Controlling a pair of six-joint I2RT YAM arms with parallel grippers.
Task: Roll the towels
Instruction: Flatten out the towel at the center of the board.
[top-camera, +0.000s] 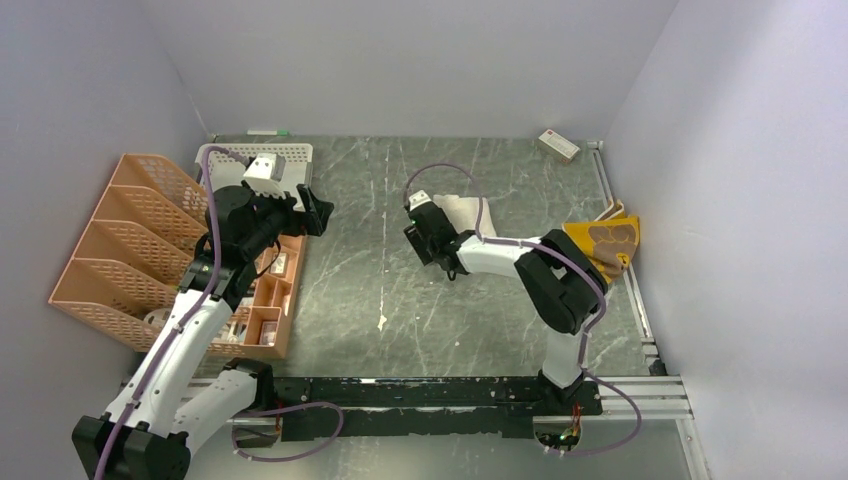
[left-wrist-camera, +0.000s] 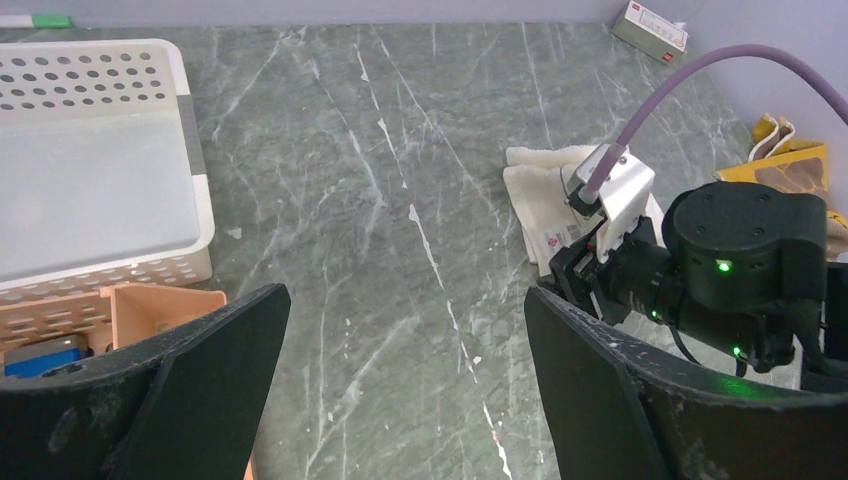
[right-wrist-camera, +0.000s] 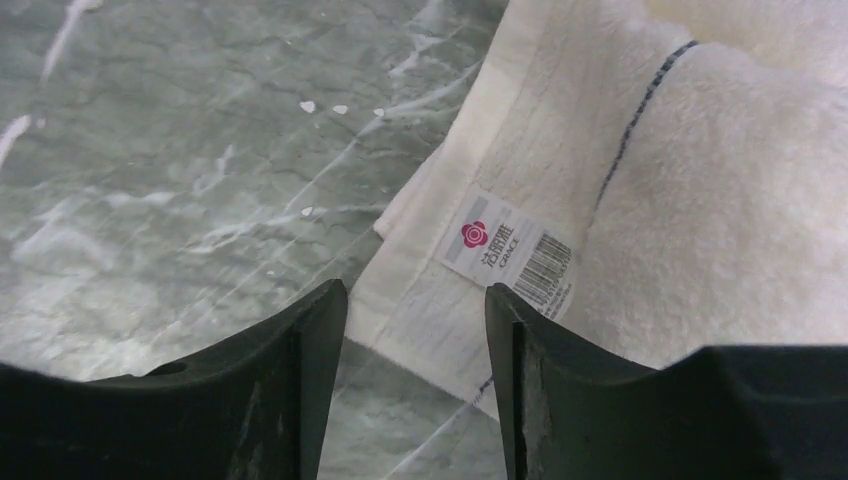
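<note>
The off-white towel (top-camera: 462, 212) lies crumpled at mid-table; its stitched band and a barcode label (right-wrist-camera: 510, 250) show in the right wrist view. My right gripper (top-camera: 418, 246) is low at the towel's left edge. Its jaws (right-wrist-camera: 415, 300) stand part-way apart, straddling the towel's hemmed corner (right-wrist-camera: 420, 310) without pinching it. The mustard-yellow towel (top-camera: 605, 240) with brown markings lies bunched against the right wall, also seen in the left wrist view (left-wrist-camera: 790, 170). My left gripper (top-camera: 318, 212) hovers wide open over bare table (left-wrist-camera: 405, 300), well left of the off-white towel (left-wrist-camera: 535, 195).
A white perforated basket (top-camera: 255, 155) stands at the back left, with a peach file rack (top-camera: 120, 240) and a compartment tray (top-camera: 270, 300) beside the left arm. A small white-and-red box (top-camera: 558, 146) sits at the back right. Walls close in on both sides.
</note>
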